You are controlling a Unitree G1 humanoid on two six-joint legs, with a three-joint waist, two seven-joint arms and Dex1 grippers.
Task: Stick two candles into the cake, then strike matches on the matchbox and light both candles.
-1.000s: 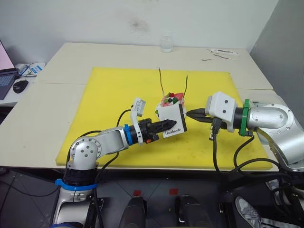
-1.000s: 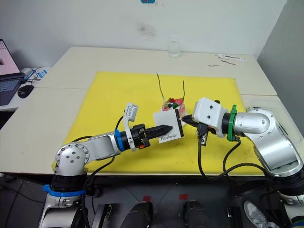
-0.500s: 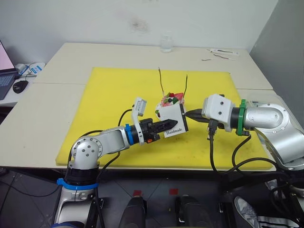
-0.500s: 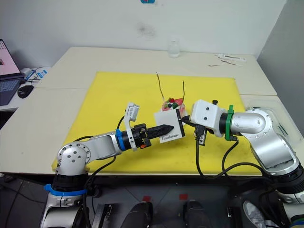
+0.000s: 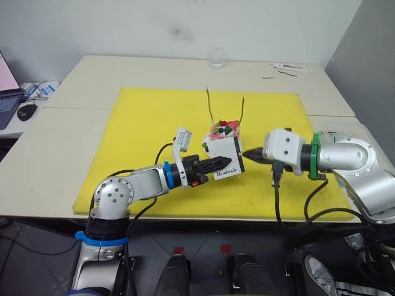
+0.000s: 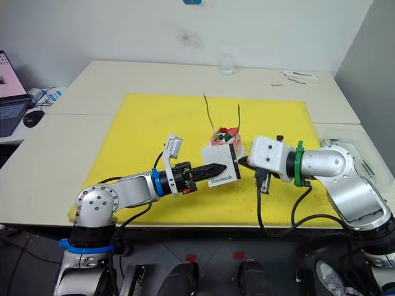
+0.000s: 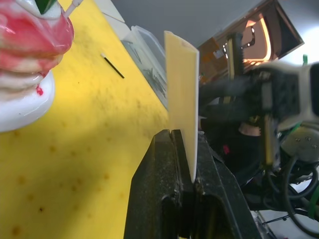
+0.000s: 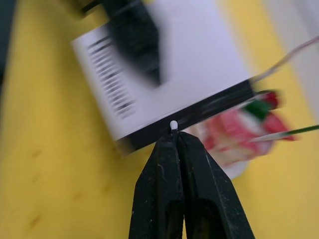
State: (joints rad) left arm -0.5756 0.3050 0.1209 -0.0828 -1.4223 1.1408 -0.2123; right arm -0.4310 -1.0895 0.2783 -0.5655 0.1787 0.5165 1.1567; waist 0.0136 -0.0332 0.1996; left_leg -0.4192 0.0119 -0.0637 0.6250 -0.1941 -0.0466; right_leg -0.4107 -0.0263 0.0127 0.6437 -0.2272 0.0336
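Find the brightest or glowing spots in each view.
Left eye view: the laptop screen glows pink at the left edge, and the matchbox face stands bright white on the yellow mat. Left wrist view: warm orange light beyond the matchbox. Right wrist view: the match tip shows white against the matchbox's dark strip.

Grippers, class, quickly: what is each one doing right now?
Left gripper: shut on the matchbox, held up beside the cake.
Right gripper: shut on a match, its pale tip at the box's dark strip.

Head stereo eyes look down over the table; wrist cameras sit close, sharing the matchbox (image 8: 164,74).
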